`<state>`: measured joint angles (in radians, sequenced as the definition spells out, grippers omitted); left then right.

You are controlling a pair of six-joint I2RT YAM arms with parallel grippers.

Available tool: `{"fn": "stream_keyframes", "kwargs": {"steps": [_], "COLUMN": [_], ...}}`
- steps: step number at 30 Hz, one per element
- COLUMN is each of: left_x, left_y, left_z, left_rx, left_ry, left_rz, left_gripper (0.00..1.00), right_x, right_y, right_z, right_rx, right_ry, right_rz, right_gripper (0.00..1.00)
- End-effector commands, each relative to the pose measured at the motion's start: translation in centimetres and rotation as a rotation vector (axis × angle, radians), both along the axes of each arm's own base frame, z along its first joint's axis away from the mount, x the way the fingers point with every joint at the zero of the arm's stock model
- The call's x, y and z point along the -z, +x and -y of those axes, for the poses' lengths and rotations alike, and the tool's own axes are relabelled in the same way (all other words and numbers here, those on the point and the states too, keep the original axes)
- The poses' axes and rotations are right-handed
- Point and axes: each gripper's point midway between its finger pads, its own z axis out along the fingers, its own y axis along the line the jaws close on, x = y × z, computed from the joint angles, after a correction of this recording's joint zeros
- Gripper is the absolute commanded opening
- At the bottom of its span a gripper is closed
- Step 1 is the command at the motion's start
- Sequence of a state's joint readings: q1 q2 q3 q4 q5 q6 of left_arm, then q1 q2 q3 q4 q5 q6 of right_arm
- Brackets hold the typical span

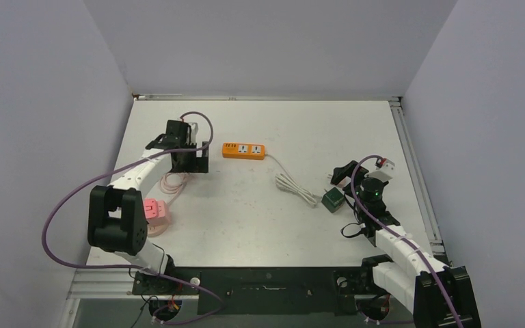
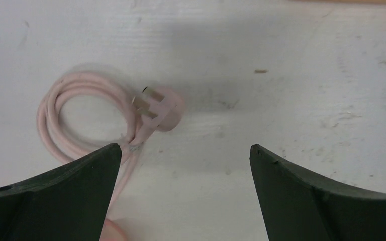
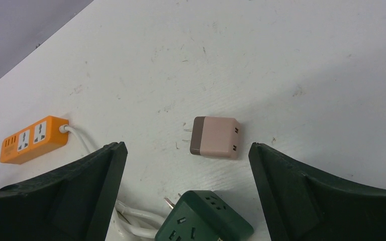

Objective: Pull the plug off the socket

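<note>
Left gripper [image 2: 183,150]: fingers spread wide, nothing held, hanging over bare table [image 2: 291,100] just left of the strip [image 1: 243,151].
Right gripper [image 3: 187,146]: also spread wide with nothing between the fingers, well right of the strip on its near side.

Adapter [image 3: 215,137]: rounded-corner block with a matte pinkish-beige body, a brown face and two flat metal prongs pointing back toward the strip. It lies on its side on the table, unplugged, right of the strip and nearer. It is close to the green cube [image 3: 206,218] but not touching it.

Green cube: dark green smooth plastic, with multi-slot outlets on the two faces that show. Two metal prongs poke out at its left edge. Those are probably the cube's own, but the frame edge cuts it off.

Strip: orange plastic bar with two white outlet faces and a row of small slots at the end away from its cord. Any print on it is too small to read. The white cord leaves its right end and bunches into a loose bundle toward the cube.

Pink plug [image 2: 161,108]: pale pink, rounded head, bare flat pins. It lies free on the table, left of the strip and nearer. Its pink cord [image 2: 55,115] is looped in a coil beside it. The pink socket [image 1: 156,212] block sits further near-left of the strip.
</note>
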<state>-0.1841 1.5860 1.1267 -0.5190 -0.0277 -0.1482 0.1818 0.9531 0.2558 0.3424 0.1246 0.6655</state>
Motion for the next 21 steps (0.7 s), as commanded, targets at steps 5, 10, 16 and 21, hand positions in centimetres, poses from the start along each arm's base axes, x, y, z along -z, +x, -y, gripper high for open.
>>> {"fn": "stream_keyframes", "kwargs": {"steps": [5, 10, 16, 21], "left_x": [3.1, 4.6, 4.8, 5.0], "left_y": [-3.3, -3.5, -2.2, -1.8], "left_z": [-4.2, -4.4, -4.6, -4.7], "left_rx": [-0.076, -0.078, -0.069, -0.072], "left_ry": [0.01, 0.019, 0.041, 0.078], "left_rz": [-0.155, -0.232, -0.219, -0.225], "left_gripper": [0.98, 0.93, 0.8, 0.79], "right_x": [-0.5, -0.1, -0.1, 0.1], "right_y": [0.1, 0.2, 0.2, 0.2], "right_z": [0.7, 0.7, 0.7, 0.6], "right_rx": [0.028, 0.031, 0.028, 0.028], "right_ry": [-0.014, -0.011, -0.005, -0.005], "right_rz": [0.023, 0.015, 0.014, 0.008], "right_gripper": [0.96, 0.95, 0.95, 0.95]}}
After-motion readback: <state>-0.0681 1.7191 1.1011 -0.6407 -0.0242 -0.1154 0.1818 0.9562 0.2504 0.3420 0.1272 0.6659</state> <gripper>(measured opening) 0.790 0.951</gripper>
